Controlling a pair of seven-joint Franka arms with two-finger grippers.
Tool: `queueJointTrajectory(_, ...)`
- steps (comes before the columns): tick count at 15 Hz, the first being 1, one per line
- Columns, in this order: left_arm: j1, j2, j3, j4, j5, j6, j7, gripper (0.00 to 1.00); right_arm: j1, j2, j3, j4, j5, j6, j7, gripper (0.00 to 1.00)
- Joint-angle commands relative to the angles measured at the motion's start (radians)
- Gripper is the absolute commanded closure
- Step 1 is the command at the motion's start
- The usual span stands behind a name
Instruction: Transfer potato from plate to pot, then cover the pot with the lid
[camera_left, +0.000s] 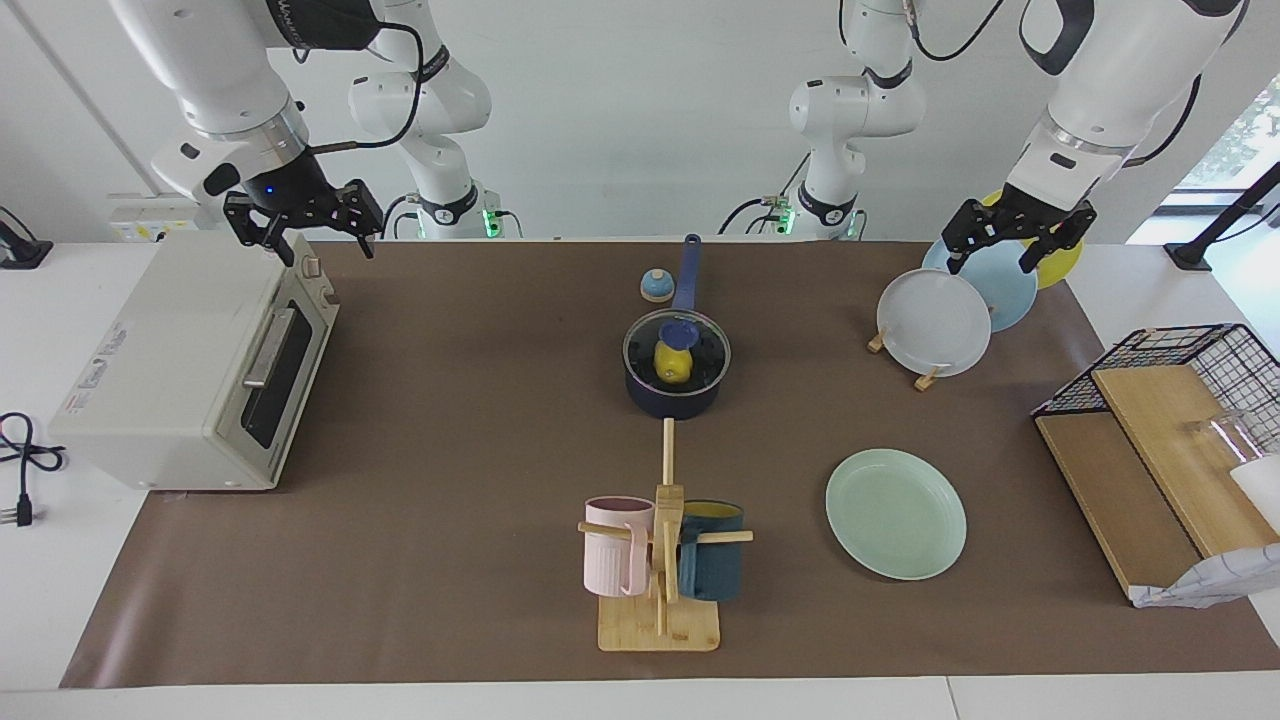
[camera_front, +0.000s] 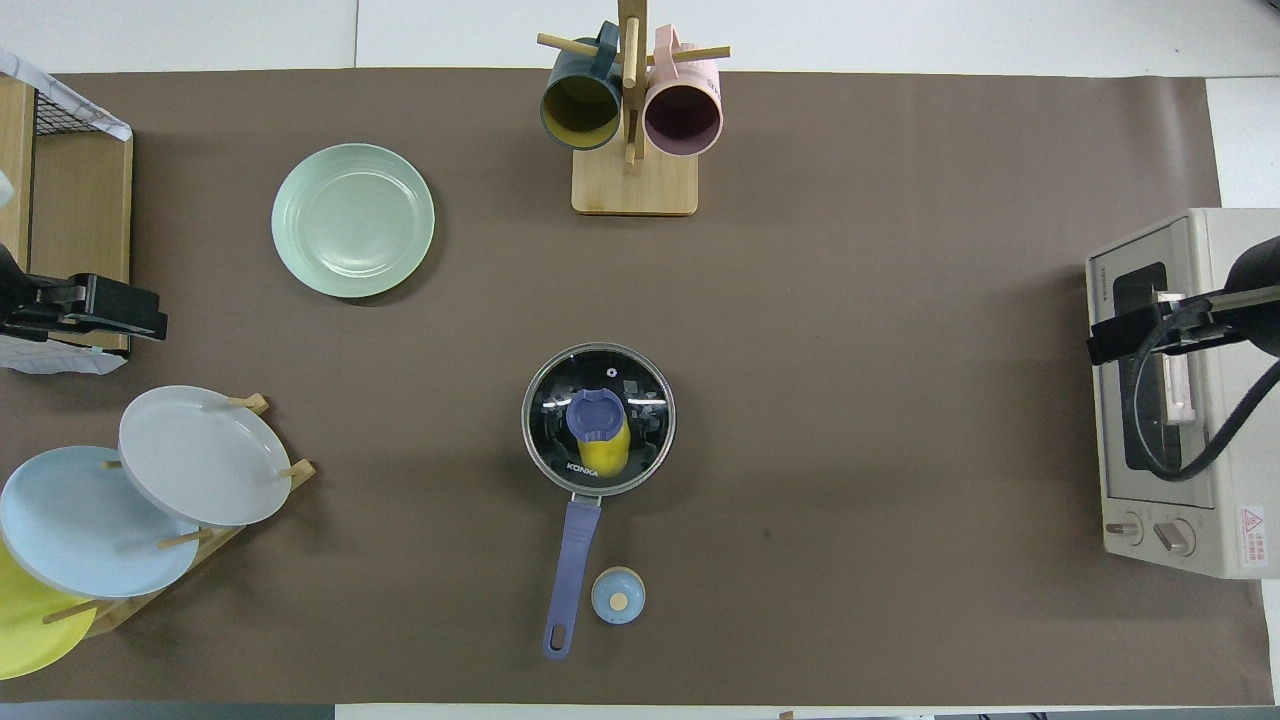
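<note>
Both steps look done — potato (camera_left: 673, 364) in pot (camera_left: 676, 395), lid (camera_left: 676, 348) seated; left tool (camera_left: 1020, 240), upper right, and right tool (camera_left: 301, 224), upper left, gape empty — best keep clear.

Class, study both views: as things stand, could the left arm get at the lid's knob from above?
Probably yes: the lid sits on the pot with nothing over it, while the left gripper hangs over the plate rack, its fingers open.

Bright even light, soft shadows, glare on lid (camera_front: 598, 432)
</note>
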Motion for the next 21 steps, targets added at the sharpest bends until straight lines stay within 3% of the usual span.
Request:
queueJointTrajectory(1,0.014,-0.010,-0.011,-0.008,0.017,-0.009,0.002,0.00,-0.007,-0.008,0.002,-0.012,0.017,0.019,-0.014,0.00)
queueJointTrajectory(21,0.014,-0.010,-0.011,-0.008,0.017,-0.009,0.002,0.00,0.009,-0.008,0.004,-0.014,0.018,0.032,-0.004,0.00)
